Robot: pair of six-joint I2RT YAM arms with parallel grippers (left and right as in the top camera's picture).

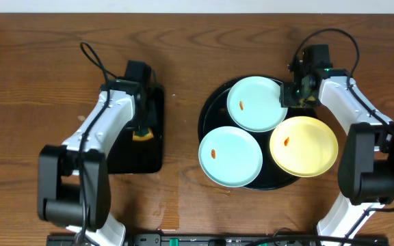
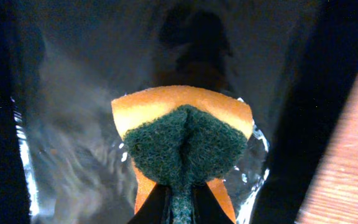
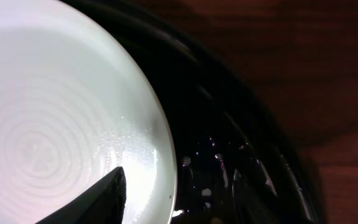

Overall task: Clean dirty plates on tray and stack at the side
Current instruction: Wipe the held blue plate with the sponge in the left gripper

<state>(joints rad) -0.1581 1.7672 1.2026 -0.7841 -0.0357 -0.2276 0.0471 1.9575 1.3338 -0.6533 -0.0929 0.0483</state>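
Your left claw [image 2: 180, 200] is clamped on an orange sponge with a green scouring face [image 2: 185, 140], above a small rectangular black tray [image 2: 73, 124]. Your right claw [image 3: 178, 183] stands apart, straddling the rim of a pale blue round plate [image 3: 55, 112]: one finger is over the plate, the other over the glossy round black tray [image 3: 229, 124] beneath. If you close too shallow, the smooth rim may slip free. A careless lift could knock the pale yellow plate [image 1: 304, 145] near that claw.
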